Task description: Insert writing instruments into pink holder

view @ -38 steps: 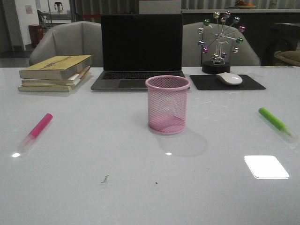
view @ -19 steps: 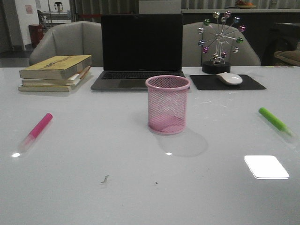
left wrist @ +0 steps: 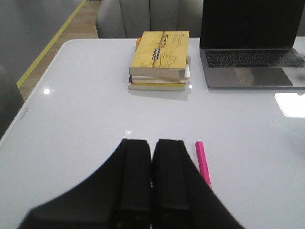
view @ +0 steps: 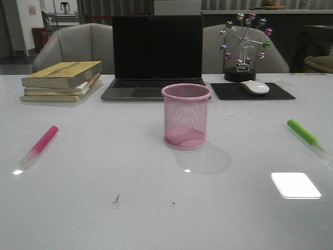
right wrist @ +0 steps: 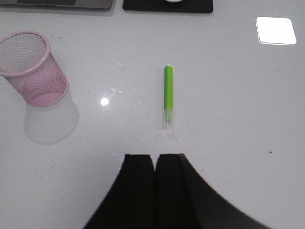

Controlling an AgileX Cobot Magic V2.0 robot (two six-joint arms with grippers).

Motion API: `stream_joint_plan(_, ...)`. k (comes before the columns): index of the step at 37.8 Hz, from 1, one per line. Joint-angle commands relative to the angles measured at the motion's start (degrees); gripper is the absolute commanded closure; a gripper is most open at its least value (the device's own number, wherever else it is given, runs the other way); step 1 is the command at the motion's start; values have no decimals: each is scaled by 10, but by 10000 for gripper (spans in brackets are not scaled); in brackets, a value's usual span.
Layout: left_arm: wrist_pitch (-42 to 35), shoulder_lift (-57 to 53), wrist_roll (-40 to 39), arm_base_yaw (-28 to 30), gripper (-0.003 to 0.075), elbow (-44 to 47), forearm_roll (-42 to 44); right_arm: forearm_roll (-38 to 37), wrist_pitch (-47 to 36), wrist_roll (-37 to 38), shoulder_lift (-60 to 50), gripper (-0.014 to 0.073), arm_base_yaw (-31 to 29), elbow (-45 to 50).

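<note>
The pink mesh holder (view: pixel 186 115) stands upright and empty mid-table, also seen as the pink holder (right wrist: pixel 32 67) in the right wrist view. The pink marker (view: pixel 41 144) lies flat at the left; the pink marker (left wrist: pixel 202 161) shows just beside my left gripper (left wrist: pixel 152 141), partly hidden behind one finger. The green marker (view: pixel 306 136) lies flat at the right; the green marker (right wrist: pixel 168 96) rests a short way beyond my right gripper (right wrist: pixel 155 156). Both grippers are shut with nothing between the fingers. Neither arm shows in the front view.
A stack of books (view: pixel 62 80) sits at the back left, an open laptop (view: pixel 155 56) behind the holder, and a mouse (view: pixel 254 87) on a black pad (view: pixel 252 92) with a ball ornament (view: pixel 243 47) at the back right.
</note>
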State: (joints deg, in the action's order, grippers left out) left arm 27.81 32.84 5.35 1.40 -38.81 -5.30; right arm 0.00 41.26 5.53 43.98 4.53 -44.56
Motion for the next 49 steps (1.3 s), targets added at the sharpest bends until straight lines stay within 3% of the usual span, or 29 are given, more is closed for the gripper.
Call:
stream_joint_plan(1,-76,4,-1,1,623,-16,-11,-10,-24,0,2,572,1,-20)
stream_joint_plan(7,-82,4,-1,1,524,-16,-40,-11,0,-1,5,519,1,-20)
stream_joint_plan(12,-82,4,-1,1,378,-16,-45,-22,5,-1,5,365,1,-20)
stream_joint_plan(15,-82,4,-1,1,328,-16,-45,-28,4,-1,5,275,1,-20)
stream_joint_plan(19,-82,4,-1,1,324,-16,-45,-29,-4,-1,5,213,1,-20)
stream_joint_plan(36,-81,4,-1,1,325,-16,-45,-29,-23,-1,33,217,1,-22)
stream_joint_plan(49,-78,4,-1,1,325,-16,-45,-28,33,10,238,216,-12,-133)
